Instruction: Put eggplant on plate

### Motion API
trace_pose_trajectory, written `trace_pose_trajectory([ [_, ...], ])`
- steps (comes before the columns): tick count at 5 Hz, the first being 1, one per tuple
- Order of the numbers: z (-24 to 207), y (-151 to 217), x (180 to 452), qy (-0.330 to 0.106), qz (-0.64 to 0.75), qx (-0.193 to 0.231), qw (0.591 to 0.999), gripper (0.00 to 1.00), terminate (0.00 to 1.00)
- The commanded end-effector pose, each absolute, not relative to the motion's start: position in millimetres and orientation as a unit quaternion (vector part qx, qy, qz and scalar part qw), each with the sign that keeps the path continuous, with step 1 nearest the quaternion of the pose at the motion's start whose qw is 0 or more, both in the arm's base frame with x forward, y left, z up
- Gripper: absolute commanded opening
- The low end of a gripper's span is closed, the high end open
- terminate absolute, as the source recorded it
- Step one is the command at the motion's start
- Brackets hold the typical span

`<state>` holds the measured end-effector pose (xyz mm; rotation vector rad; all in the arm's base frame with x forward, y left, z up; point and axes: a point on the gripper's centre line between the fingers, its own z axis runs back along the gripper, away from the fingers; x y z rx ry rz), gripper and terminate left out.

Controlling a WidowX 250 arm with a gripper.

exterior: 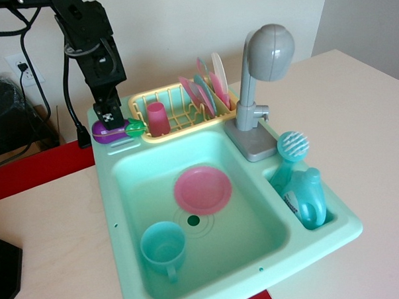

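The purple eggplant point(105, 133) with its green cap point(134, 129) lies on the back-left ledge of the teal sink point(108, 180). My black gripper point(112, 120) reaches straight down onto the eggplant's middle and covers part of it. The fingertips are hidden against the eggplant, so I cannot tell whether they are closed on it. The flat round pink plate point(202, 189) lies in the sink basin, to the right of and nearer than the eggplant, and nothing lies on it.
A teal handled cup point(163, 247) stands in the basin's front left. A yellow dish rack point(179, 127) behind holds a pink tumbler point(158, 118) and upright plates point(207, 89). A grey faucet point(262, 74) stands at the right. A teal brush and bottle point(304, 194) fill the side compartment.
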<state>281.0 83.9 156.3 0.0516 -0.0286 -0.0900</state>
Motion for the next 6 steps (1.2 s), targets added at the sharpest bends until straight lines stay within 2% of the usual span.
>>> trace_pose_trajectory([
  [1, 156, 84, 281, -0.014, -0.045, 0.026, 0.999, 1.00, 0.00],
  [3, 149, 83, 274, -0.003, -0.045, 0.028, 0.999, 1.00, 0.00],
  [4, 145, 81, 272, 0.026, -0.046, 0.031, 0.998, 1.00, 0.00],
  [5, 140, 81, 272, 0.019, -0.041, 0.039, 0.998, 1.00, 0.00],
  [6, 129, 81, 270, 0.009, -0.035, 0.057, 0.998, 0.00, 0.00],
])
